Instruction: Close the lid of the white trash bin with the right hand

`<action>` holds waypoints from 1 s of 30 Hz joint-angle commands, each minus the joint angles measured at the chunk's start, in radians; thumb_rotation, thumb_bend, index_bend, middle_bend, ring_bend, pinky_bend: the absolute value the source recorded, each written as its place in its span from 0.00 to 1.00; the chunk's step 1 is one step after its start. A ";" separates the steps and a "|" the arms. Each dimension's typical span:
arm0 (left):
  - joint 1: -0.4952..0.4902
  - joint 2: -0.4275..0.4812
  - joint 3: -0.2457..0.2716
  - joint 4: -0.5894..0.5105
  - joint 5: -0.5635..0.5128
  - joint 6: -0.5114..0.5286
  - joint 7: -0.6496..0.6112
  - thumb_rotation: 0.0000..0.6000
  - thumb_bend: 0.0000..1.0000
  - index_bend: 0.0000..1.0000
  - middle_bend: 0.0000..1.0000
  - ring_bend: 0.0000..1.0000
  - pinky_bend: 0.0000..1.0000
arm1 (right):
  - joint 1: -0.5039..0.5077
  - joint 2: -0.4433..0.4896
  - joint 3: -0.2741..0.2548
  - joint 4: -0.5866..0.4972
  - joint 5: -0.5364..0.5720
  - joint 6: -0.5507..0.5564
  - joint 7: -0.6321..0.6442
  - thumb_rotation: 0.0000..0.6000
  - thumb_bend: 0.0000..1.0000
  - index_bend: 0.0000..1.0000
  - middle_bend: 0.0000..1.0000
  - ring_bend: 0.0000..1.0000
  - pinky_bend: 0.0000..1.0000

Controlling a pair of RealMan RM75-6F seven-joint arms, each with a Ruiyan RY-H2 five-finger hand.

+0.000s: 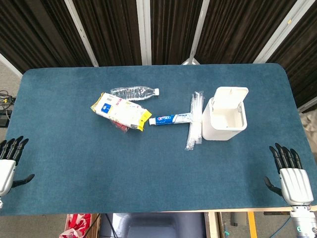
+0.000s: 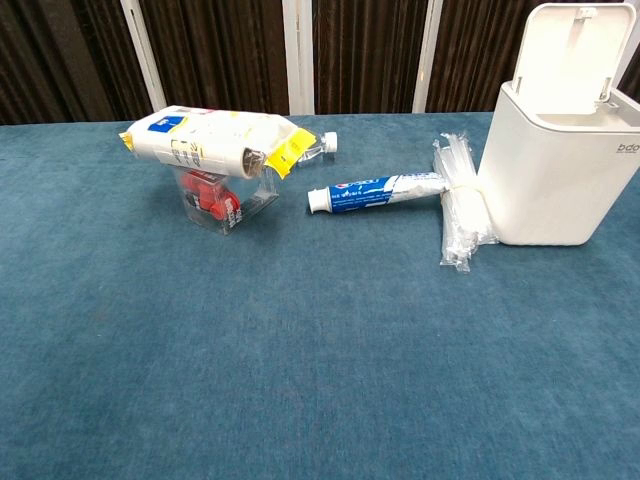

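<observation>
The white trash bin (image 1: 223, 121) stands on the right half of the table, and its body (image 2: 560, 165) fills the right edge of the chest view. Its lid (image 1: 231, 97) is swung up and back, showing the empty inside; in the chest view the lid (image 2: 572, 55) stands upright behind the opening. My right hand (image 1: 292, 178) is held above the table's front right corner, fingers apart and empty, well short of the bin. My left hand (image 1: 9, 161) is held above the front left edge, also empty with fingers spread. Neither hand shows in the chest view.
A toothpaste tube (image 1: 171, 118) and a clear bag of straws (image 1: 194, 121) lie just left of the bin, touching it. Further left are a yellow-and-white packet (image 1: 120, 110) on a clear box and a plastic bottle (image 1: 133, 92). The blue table top (image 1: 148, 173) spreads in front.
</observation>
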 commanded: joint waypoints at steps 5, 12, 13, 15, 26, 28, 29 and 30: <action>0.000 0.001 0.000 0.000 -0.002 -0.001 -0.002 1.00 0.00 0.00 0.00 0.00 0.00 | 0.001 0.000 0.000 -0.002 0.001 -0.003 -0.001 1.00 0.31 0.00 0.00 0.00 0.00; 0.005 0.004 0.001 -0.004 -0.002 0.006 -0.007 1.00 0.00 0.00 0.00 0.00 0.00 | 0.001 0.001 0.000 -0.010 -0.006 0.000 0.000 1.00 0.31 0.00 0.00 0.00 0.00; 0.007 0.005 0.001 -0.006 -0.003 0.008 -0.009 1.00 0.00 0.00 0.00 0.00 0.00 | 0.003 0.000 0.001 -0.013 -0.008 -0.001 -0.002 1.00 0.31 0.00 0.00 0.00 0.00; 0.009 0.007 0.000 -0.007 -0.004 0.010 -0.012 1.00 0.00 0.00 0.00 0.00 0.00 | 0.007 -0.001 0.006 -0.017 -0.012 0.003 -0.006 1.00 0.31 0.00 0.00 0.00 0.00; 0.011 0.015 -0.004 -0.011 -0.006 0.015 -0.038 1.00 0.00 0.00 0.00 0.00 0.00 | 0.090 0.034 0.142 -0.057 0.074 -0.031 0.054 1.00 0.31 0.00 0.46 0.59 0.64; 0.008 0.014 -0.007 -0.013 -0.009 0.011 -0.041 1.00 0.00 0.00 0.00 0.00 0.00 | 0.125 0.059 0.187 -0.087 0.140 -0.088 0.080 1.00 0.35 0.00 0.60 0.73 0.74; 0.007 0.014 -0.007 -0.013 -0.009 0.010 -0.040 1.00 0.00 0.00 0.00 0.00 0.00 | 0.135 0.068 0.198 -0.097 0.159 -0.106 0.086 1.00 0.40 0.00 0.66 0.79 0.77; 0.005 0.013 -0.007 -0.014 -0.008 0.006 -0.038 1.00 0.00 0.00 0.00 0.00 0.00 | 0.155 0.088 0.221 -0.116 0.198 -0.144 0.098 1.00 0.45 0.00 0.70 0.83 0.79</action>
